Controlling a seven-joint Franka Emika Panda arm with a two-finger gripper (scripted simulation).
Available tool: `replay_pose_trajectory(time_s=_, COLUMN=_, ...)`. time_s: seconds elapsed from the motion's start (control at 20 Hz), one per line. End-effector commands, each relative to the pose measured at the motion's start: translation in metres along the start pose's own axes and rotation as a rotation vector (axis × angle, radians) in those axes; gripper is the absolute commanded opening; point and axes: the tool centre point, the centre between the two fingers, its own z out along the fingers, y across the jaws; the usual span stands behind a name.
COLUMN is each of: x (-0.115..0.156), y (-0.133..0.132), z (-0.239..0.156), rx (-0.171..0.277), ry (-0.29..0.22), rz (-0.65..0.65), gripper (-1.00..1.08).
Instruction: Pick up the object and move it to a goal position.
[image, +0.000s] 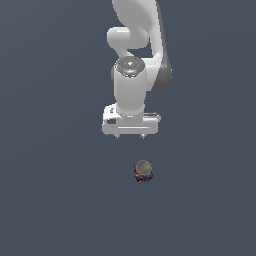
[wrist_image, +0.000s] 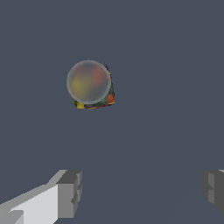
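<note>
Gripper hangs apart from the can, jaws spread wide and holding nothing.

The white gripper points down at the flat grey surface, and its 2 fingers stand far apart with only bare floor between them. The object, 1 small round can with a greyish-tan top and a dark speckled body, sits on the surface beyond the fingertips, not between them, clear of both and much narrower than the gap.
</note>
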Motion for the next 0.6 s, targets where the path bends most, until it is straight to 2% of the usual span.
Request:
replay_pose_trajectory(time_s=0.0, x=0.0, y=0.0, z=0.0, rx=0.0, ry=0.0, rz=0.0, gripper=1.0)
replay_pose_trajectory(time_s=0.55, x=-0.0052, y=-0.0005, z=0.0098, rx=-0.004, ry=-0.014, rz=0.02, gripper=1.0)
